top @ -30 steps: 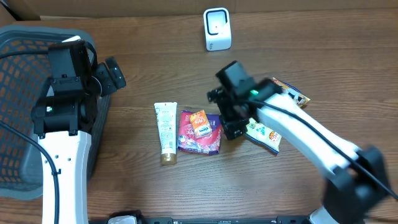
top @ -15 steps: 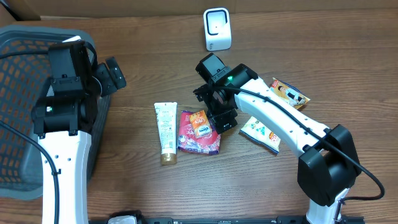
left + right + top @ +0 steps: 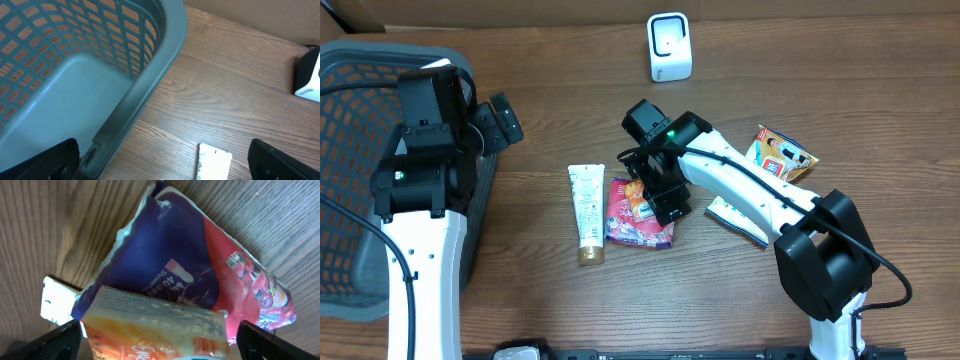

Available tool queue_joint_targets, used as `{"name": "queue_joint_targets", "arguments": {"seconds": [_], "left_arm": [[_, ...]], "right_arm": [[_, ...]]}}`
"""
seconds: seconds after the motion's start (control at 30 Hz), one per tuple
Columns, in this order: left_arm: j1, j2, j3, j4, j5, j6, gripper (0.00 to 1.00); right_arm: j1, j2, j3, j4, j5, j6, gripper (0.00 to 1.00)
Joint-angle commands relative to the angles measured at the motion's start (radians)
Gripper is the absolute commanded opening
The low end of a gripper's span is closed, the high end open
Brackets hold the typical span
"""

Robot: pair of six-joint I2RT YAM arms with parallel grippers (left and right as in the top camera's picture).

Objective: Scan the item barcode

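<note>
The brown table (image 3: 880,80) fills the overhead frame. The grey basket (image 3: 350,120) takes its left edge, and in my left wrist view its lattice wall fills the upper left (image 3: 75,60).

My left gripper (image 3: 498,120) hangs at the basket's right rim, upper left of the overhead frame. Its jaws are spread fully and hold nothing; the wrist view (image 3: 167,160) shows basket rim, bare wood and the end of a white tube between them.

My right gripper (image 3: 660,195) is at the centre of the overhead frame, over the middle pile. Its jaws are also spread wide and grip nothing.

Under it lies a red-and-purple pouch (image 3: 638,228), flat on the wood and large in the right wrist view (image 3: 200,265). Just left of the pouch a white tube (image 3: 586,210) lies lengthwise, its gold cap toward the bottom of the frame.

A white packet (image 3: 745,228) lies right of centre, partly under my arm, and a colourful packet (image 3: 782,152) lies above it. The white scanner (image 3: 669,46) stands at top centre.

The orange box (image 3: 639,200) rests on the pouch. In the right wrist view (image 3: 155,325) it sits low in the frame between my open fingers.
</note>
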Motion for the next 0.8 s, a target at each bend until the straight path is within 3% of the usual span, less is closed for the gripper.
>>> {"name": "queue_joint_targets", "arguments": {"seconds": [0.0, 0.57, 0.77], "left_arm": [[0.000, -0.009, 0.019, -0.002, 0.012, -0.010, 1.00], [-0.001, -0.009, 0.019, -0.024, 0.012, -0.010, 1.00], [-0.001, -0.009, 0.019, -0.024, 0.011, -0.009, 1.00]], "right_arm": [[0.000, 0.002, 0.013, 0.003, -0.015, 0.016, 0.99], [0.031, 0.046, 0.013, 0.022, -0.030, 0.068, 1.00], [0.031, 0.051, 0.013, 0.021, -0.019, 0.068, 0.85]]}}
